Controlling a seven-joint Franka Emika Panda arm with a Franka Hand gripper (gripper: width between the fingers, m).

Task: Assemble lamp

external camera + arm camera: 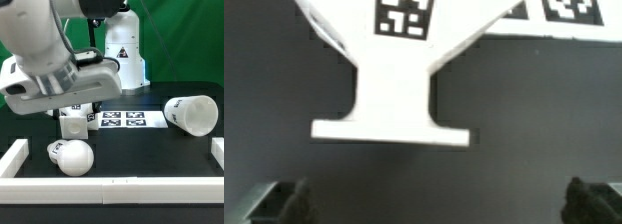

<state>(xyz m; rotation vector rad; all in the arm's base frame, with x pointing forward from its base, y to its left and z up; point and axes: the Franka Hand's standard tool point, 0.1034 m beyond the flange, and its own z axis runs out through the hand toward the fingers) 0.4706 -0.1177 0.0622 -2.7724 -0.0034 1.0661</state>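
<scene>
The blocky white lamp base (74,124) lies on its side on the dark table just at the exterior view's left of the marker board. In the wrist view the base (397,90) shows as a white tagged block narrowing to a stem with a wide foot. My gripper (78,108) hangs directly above it, open and empty; in the wrist view the gripper (438,200) has dark fingertips (278,200) far apart with only table between them. The round bulb (72,157) lies near the front left. The tapered shade (192,113) lies on its side at the right.
The marker board (125,120) lies flat behind the base; two of its tags show in part in the wrist view (571,10). White rails border the work area at the left (20,155), right (216,150) and front (110,183). The arm's white pedestal (122,50) stands at the back.
</scene>
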